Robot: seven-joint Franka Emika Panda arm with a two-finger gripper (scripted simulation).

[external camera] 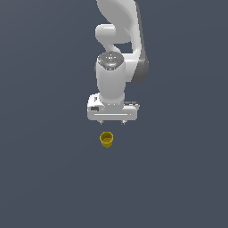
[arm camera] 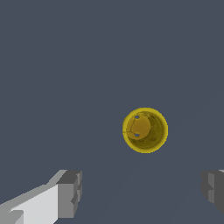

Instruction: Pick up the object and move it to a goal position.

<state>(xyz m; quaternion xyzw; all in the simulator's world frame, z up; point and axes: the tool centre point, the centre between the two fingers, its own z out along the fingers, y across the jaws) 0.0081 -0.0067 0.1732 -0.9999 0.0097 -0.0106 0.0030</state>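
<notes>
The object is a small yellow cup-like cylinder [external camera: 106, 139] with a hollow top, standing upright on the dark grey floor. In the wrist view the cup [arm camera: 145, 130] is seen from above, with its hollow inside showing. My white gripper [external camera: 112, 121] hangs from the arm just behind the cup in the exterior view and above it, not touching it. In the wrist view the gripper [arm camera: 142, 192] is open, its two grey fingertips [arm camera: 70, 192] set wide apart with nothing between them; the cup lies apart from them, off the line between the fingertips.
The white arm [external camera: 118, 53] rises behind the gripper toward the top of the exterior view. The flat dark grey floor [external camera: 44, 178] spreads on all sides. No goal marker shows.
</notes>
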